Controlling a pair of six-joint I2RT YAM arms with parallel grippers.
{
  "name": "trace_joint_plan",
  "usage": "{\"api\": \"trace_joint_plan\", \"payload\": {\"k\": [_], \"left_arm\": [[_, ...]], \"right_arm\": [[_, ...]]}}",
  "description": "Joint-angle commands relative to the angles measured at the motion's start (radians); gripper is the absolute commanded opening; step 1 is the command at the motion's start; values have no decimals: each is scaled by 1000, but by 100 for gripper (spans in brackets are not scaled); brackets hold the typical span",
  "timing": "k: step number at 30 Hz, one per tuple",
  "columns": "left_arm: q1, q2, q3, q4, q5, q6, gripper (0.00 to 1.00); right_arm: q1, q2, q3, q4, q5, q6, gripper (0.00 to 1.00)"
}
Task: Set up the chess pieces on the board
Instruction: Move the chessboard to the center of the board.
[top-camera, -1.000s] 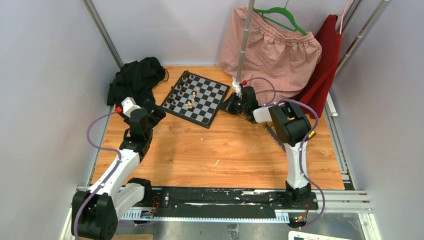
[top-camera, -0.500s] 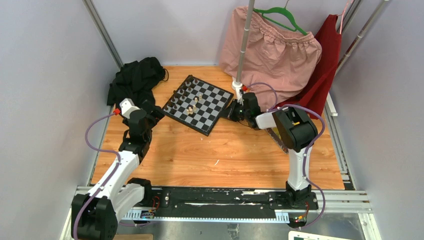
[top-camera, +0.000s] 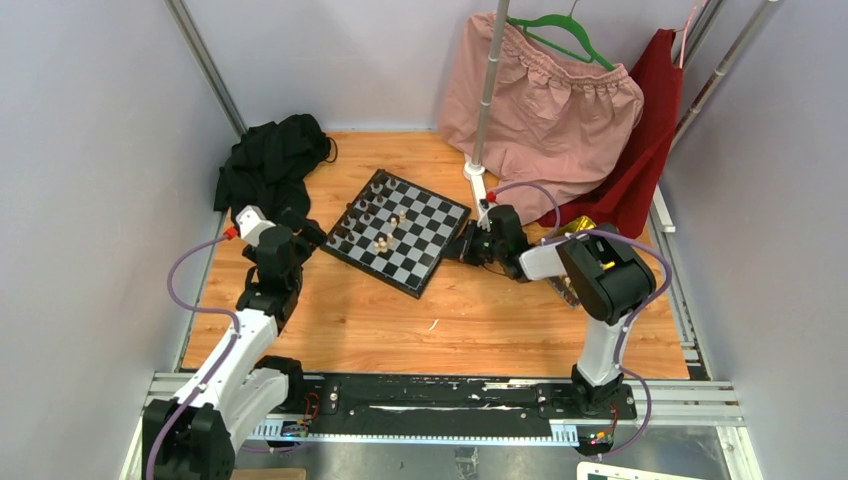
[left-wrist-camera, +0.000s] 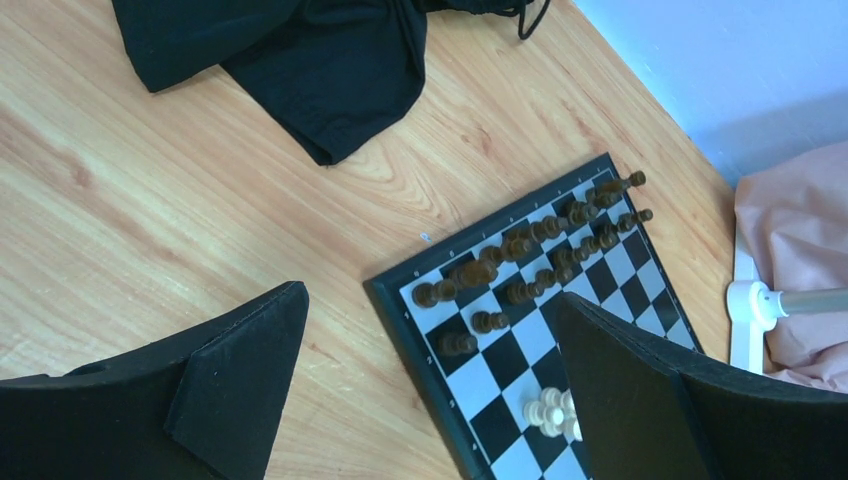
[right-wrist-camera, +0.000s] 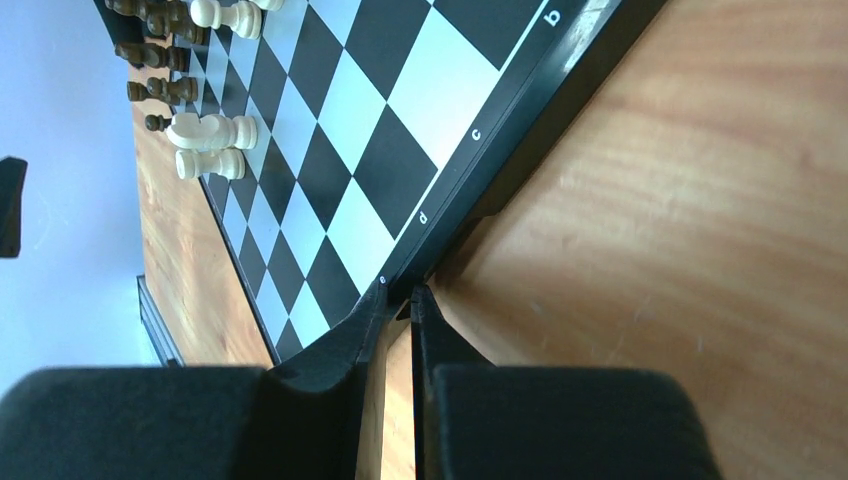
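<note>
The chequered board (top-camera: 425, 240) lies turned diagonally on the wooden table. Dark pieces (top-camera: 358, 207) stand in rows along its left side, and a few cream pieces (top-camera: 384, 236) cluster near the middle. My right gripper (top-camera: 466, 244) is shut on the board's right edge; in the right wrist view the fingertips (right-wrist-camera: 400, 292) pinch the dark border of the board (right-wrist-camera: 330, 160), with cream pieces (right-wrist-camera: 210, 135) and dark pieces (right-wrist-camera: 160, 55) beyond. My left gripper (top-camera: 310, 232) is open and empty above the board's left corner (left-wrist-camera: 490, 375). Its view (left-wrist-camera: 428, 300) shows dark pieces (left-wrist-camera: 530, 250) and cream pieces (left-wrist-camera: 548, 412).
A black cloth (top-camera: 270, 160) lies at the back left, also in the left wrist view (left-wrist-camera: 300, 60). A pink garment (top-camera: 545, 100) and a red one (top-camera: 645, 140) hang at the back right from a pole with a white foot (top-camera: 478, 182). A yellow-gold object (top-camera: 575, 228) shows behind the right arm.
The board has slid toward the near side of the table with my right gripper on its edge. My left gripper has drawn back a little with it.
</note>
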Motion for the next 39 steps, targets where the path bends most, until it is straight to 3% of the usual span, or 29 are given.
{"api": "trace_joint_plan", "payload": {"k": [1,20,33,39], "left_arm": [[7,-28,-1,-18,-40,-12,100],[7,10,-9,6,-50,-31,100],[7,46,-16,28,-52,-30,100],[7,54,-18,30,-41,-36,100]], "right_arm": [[35,-44,-95,-68,2,-77,0],[50,-353,-289,-363,46,-206,0],[86,-506,-398,-444,79,-195,0],[94,-503,-399,-441,94,-205,11]]}}
